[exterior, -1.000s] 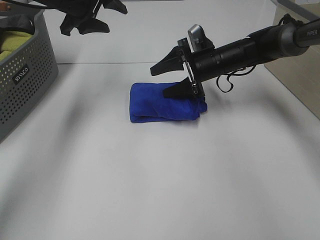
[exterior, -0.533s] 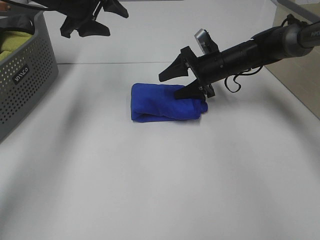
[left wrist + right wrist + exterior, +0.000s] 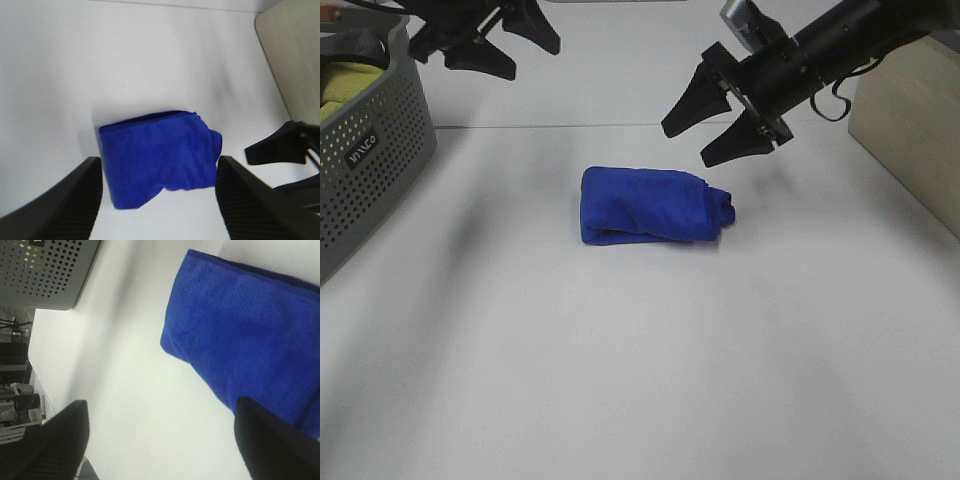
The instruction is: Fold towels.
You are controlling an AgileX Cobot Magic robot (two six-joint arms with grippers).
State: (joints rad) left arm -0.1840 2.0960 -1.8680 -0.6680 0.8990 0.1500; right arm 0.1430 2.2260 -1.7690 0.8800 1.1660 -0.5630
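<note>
A plush royal-blue towel [image 3: 653, 205] is lying folded into a thick, soft bundle a little above the centre of the overhead frame, its pile looking fuzzy and deep, with rounded fold edges along the left and lower sides and a small lump bulging out at its right end. It is resting on a smooth, matte white table [image 3: 640, 380] that is stretching wide and bare below it, so the whole lower half of the frame is giving open room. At the left edge a grey perforated plastic basket [image 3: 365, 150] is sitting with a yellow-green cloth [image 3: 342, 82] showing over its rim, well apart from the towel. At the right edge a pale boxy cabinet [image 3: 910, 130] is closing in that side. The right gripper [image 3: 705, 135] is hanging in the air above and to the right of the towel, its black wedge-shaped fingers spread wide, holding nothing and touching nothing. The left gripper [image 3: 505, 45] is hovering in the upper left, likewise spread wide and empty, well clear of the towel.
</note>
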